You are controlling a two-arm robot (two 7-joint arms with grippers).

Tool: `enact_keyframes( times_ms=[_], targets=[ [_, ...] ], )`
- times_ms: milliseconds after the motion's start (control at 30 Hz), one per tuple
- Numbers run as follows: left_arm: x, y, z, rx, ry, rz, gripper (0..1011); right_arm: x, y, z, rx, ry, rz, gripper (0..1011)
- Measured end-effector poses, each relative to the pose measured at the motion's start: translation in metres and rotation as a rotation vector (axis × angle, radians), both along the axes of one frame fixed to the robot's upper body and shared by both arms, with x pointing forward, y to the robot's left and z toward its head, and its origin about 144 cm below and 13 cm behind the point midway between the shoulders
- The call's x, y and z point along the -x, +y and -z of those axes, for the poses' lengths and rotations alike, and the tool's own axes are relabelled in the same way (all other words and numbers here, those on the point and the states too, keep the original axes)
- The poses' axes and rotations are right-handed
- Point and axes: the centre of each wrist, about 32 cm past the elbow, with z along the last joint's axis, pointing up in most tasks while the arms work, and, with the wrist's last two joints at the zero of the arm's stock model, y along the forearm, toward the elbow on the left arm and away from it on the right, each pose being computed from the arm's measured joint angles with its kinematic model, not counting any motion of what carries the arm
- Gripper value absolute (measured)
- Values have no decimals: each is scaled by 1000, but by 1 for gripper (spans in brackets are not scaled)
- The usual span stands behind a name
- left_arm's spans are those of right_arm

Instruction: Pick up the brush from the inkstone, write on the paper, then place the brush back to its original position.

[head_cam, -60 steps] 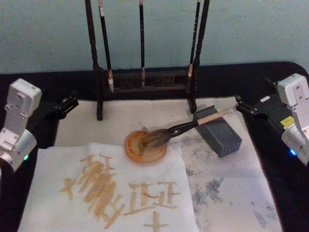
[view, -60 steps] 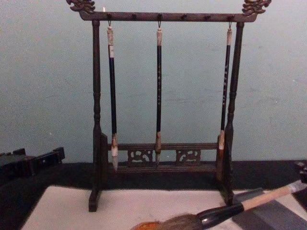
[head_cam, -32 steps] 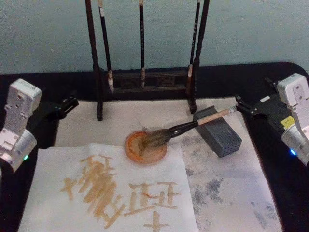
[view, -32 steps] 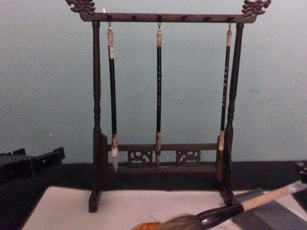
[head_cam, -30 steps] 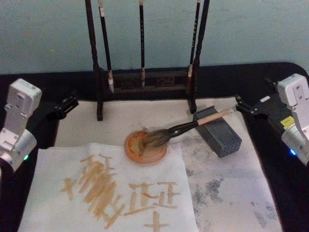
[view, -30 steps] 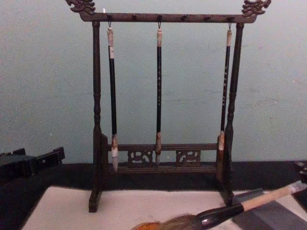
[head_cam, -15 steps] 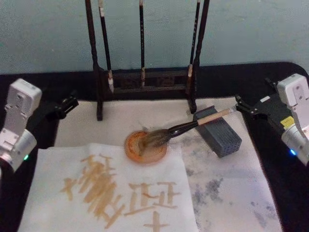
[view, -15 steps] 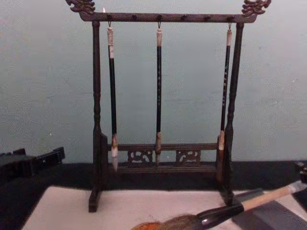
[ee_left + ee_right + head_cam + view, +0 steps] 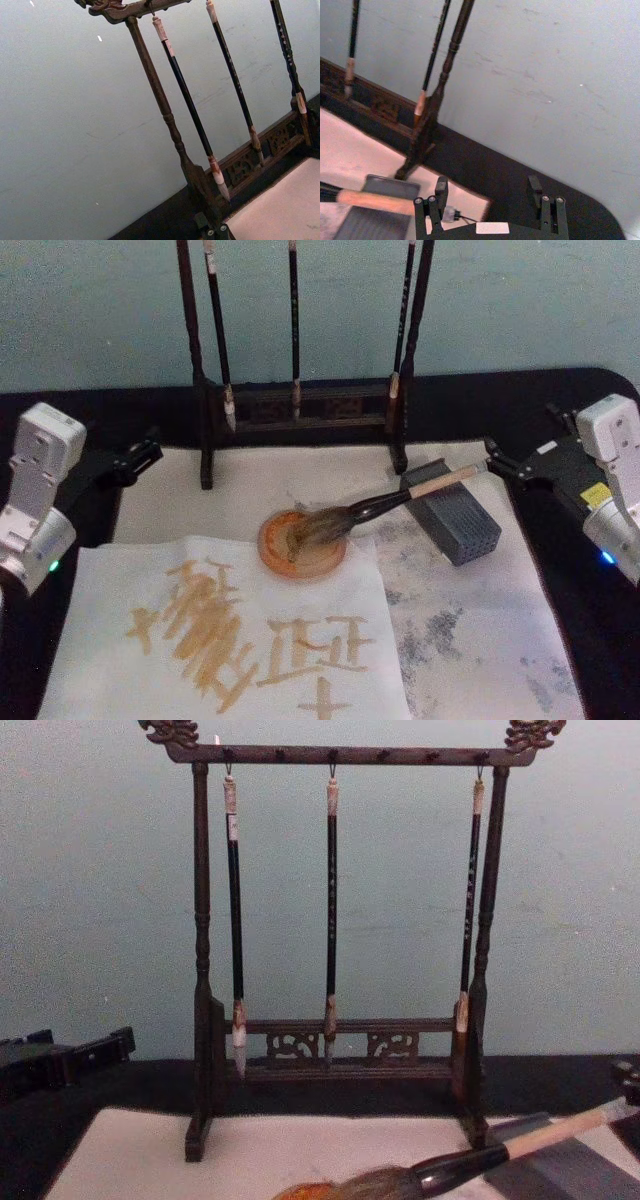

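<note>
The brush (image 9: 385, 502) has not stirred over the last two seconds. Nearer than the round orange dish (image 9: 272, 552), the paper (image 9: 110, 580) already carries ochre strokes. The bristles lie in the dish, and the handle is propped on the grey block (image 9: 462, 525) to the dish's right. Farther right, the right end effector (image 9: 495, 458) hangs released just beside the end cap, barely shifted. The left end effector (image 9: 145, 455) sits parked well left of the dish. Judging by this, the brush is back home and the task is about done.
</note>
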Motion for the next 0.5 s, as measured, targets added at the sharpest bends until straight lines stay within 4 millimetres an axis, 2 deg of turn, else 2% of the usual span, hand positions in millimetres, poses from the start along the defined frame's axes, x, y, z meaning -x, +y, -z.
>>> enact_keyframes(
  times_ms=[500],
  targets=[
    [0,0,0,0,0,0,1002,22,-12,-4,-133,36,-64,1006]
  ],
)
